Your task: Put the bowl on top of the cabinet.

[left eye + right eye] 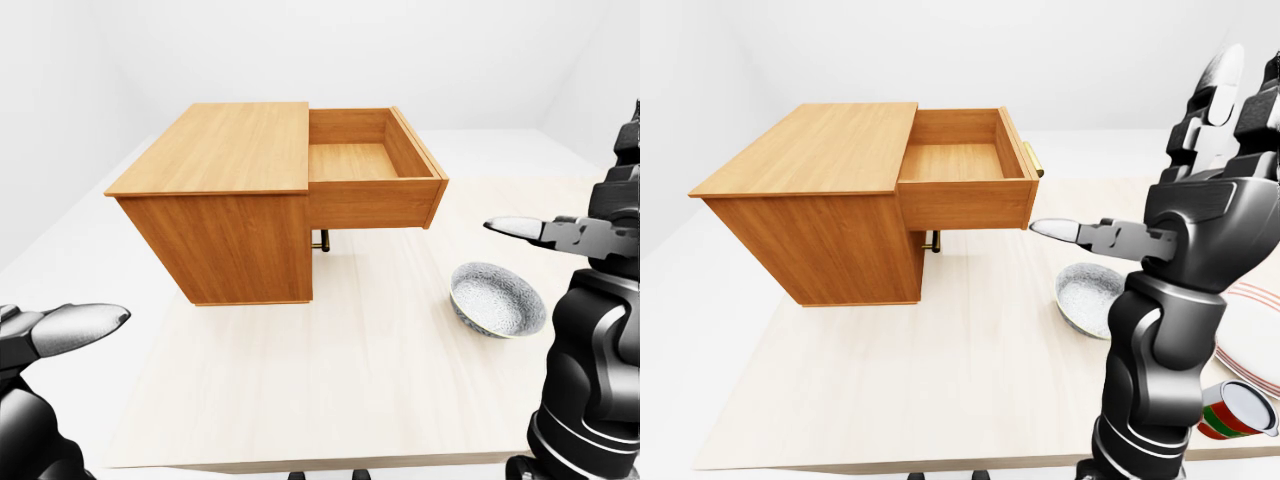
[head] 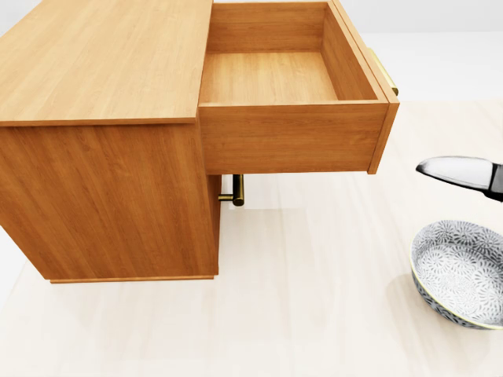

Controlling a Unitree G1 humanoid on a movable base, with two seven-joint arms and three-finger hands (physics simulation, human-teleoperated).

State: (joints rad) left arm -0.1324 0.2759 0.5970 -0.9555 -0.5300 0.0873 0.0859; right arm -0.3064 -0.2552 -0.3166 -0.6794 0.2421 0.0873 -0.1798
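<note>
Pale wooden table (image 1: 330,390) bearing orange-brown wooden cabinet (image 1: 215,150), drawer open. Patterned grey ceramic bowl (image 1: 497,298) sitting right of cabinet. Right hand (image 1: 1200,215) hovering above, fingers spread, empty; left hand (image 1: 60,335) likewise released. Advice: lowering squarely over rim before closing.

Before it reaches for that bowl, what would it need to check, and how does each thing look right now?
1. Bowl upright on the table, nothing in it: ok.
2. Right hand open, fingers apart, not yet touching the bowl: ok.
3. Cabinet top bare, with room for the bowl: ok.
4. Drawer stands pulled out beside the top; the lift path should avoid it: not ok.
5. Left hand low at the left-eye view's left edge, away from the bowl: ok.
6. Cup and plates near the right arm; clearance: cannot tell.
</note>
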